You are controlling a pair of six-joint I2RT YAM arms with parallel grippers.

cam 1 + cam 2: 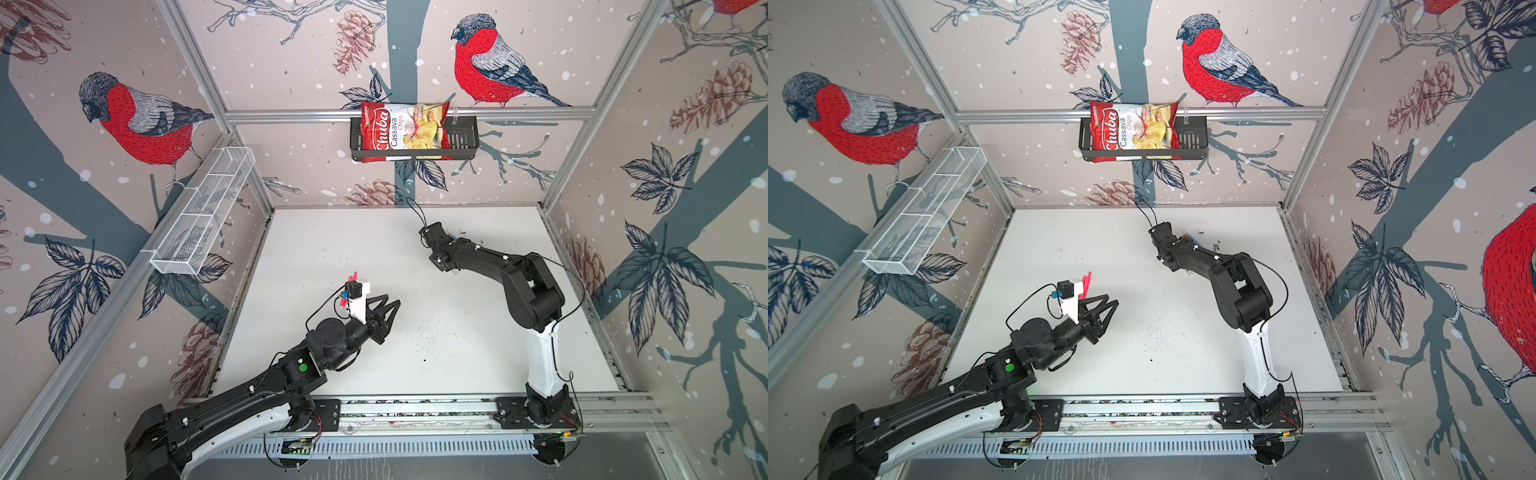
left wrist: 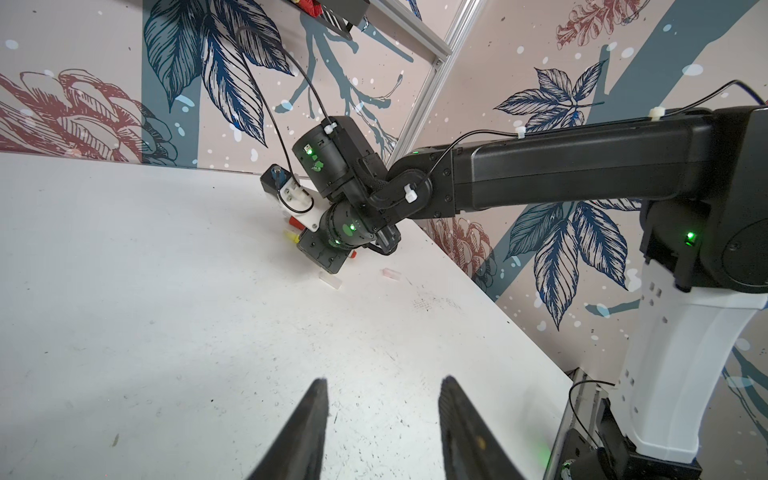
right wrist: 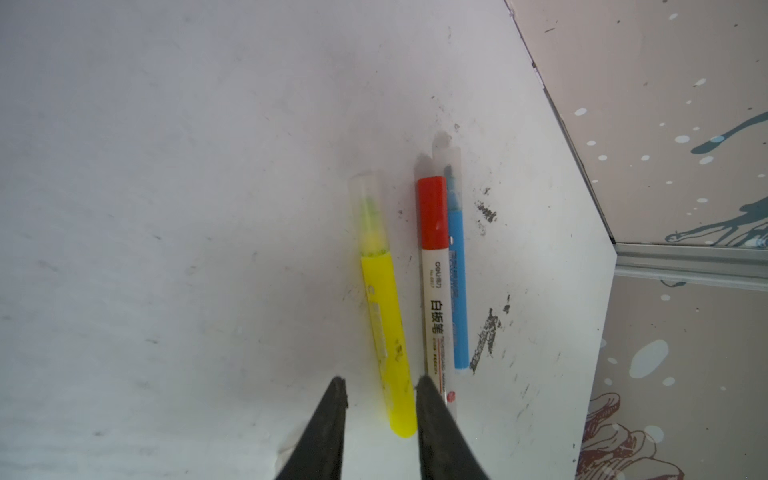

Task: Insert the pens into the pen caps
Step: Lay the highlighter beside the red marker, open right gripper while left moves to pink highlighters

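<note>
the right gripper (image 3: 381,384) hangs low over the back right of the table (image 1: 332,249), its fingers a narrow gap apart and clamped on nothing. the tail of the yellow pen (image 3: 380,316) lies on the surface inside that gap, closer to one finger, with its long axis running straight out the way the fingers point and a clear cap (image 3: 365,189) on its far end. just beside it and parallel lie the white pen (image 3: 435,307) and the blue pen (image 3: 458,291), touching each other, both capped, so these three look finished. the work left seems to sit elsewhere. in a top view the pink-red pens (image 1: 353,276) lie at about 10 o'clock from the left gripper (image 1: 394,300), largely hidden behind its wrist camera mount (image 1: 358,297), their axis hard to read. that gripper's fingers stand moderately apart and empty. a whitish loose cap (image 2: 331,281) and a pinkish loose cap (image 2: 391,273) rest beside the right wrist, at roughly 2 o'clock from the left fingers. the left arm is nearer the pens, the right nearer the caps.
</note>
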